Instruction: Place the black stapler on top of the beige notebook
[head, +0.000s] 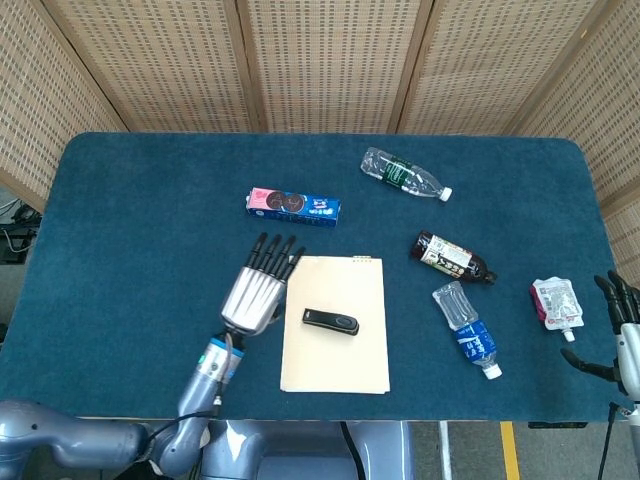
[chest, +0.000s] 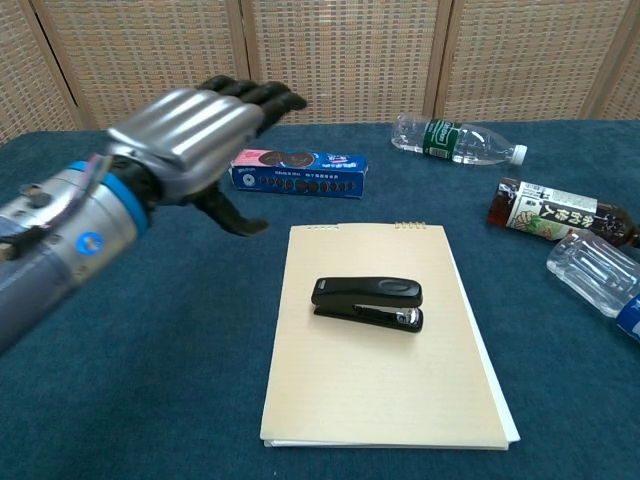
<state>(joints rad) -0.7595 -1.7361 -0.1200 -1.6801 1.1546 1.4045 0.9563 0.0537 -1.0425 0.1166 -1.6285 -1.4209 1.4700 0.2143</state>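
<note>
1. Left robot hand (head: 258, 292) hovers with fingers spread, holding nothing, left of the beige notebook (head: 335, 365).
2. Beside it to the right, the black stapler (head: 331, 322) lies flat on that notebook.
3. Right robot hand (head: 622, 330) sits half cut off at the desk (head: 140, 220) edge, fingers apart.
</note>
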